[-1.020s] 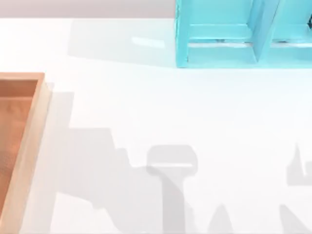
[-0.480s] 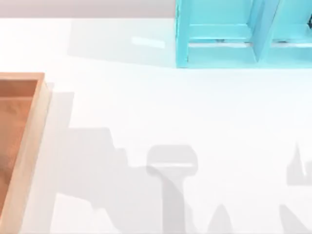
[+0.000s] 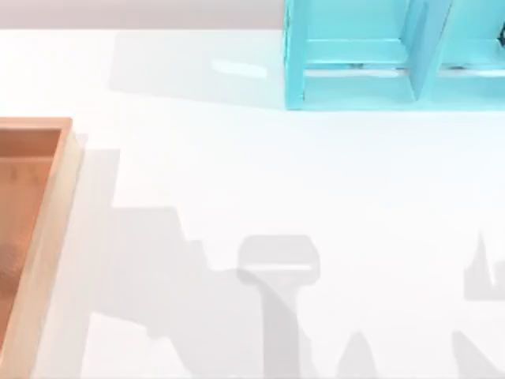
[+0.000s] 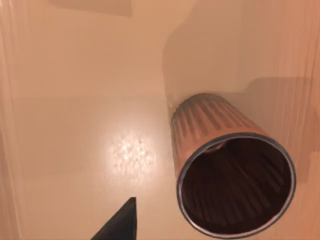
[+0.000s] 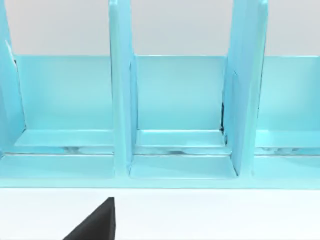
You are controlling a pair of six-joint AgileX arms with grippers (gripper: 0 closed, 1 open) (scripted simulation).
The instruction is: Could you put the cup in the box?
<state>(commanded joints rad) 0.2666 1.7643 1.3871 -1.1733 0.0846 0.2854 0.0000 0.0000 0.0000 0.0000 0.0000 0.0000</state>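
Note:
In the left wrist view the cup (image 4: 220, 150), a ribbed copper-toned tumbler with a dark inside, stands upright on the orange-brown floor of the box (image 4: 75, 100). My left gripper (image 4: 150, 235) hovers over it, open. Its one visible dark fingertip (image 4: 122, 225) is beside the cup and apart from it. In the top view the box (image 3: 47, 237) lies at the table's left edge, with its tan rim and part of its floor in sight. My right gripper (image 5: 130, 232) is open and holds nothing, facing the shelf unit with one dark fingertip (image 5: 97, 222) in view.
A turquoise shelf unit (image 3: 355, 55) with upright dividers stands at the back right of the white table (image 3: 237, 174). The right wrist view looks straight into the shelf unit's (image 5: 175, 100) compartments. Shadows of the arms fall across the front of the table.

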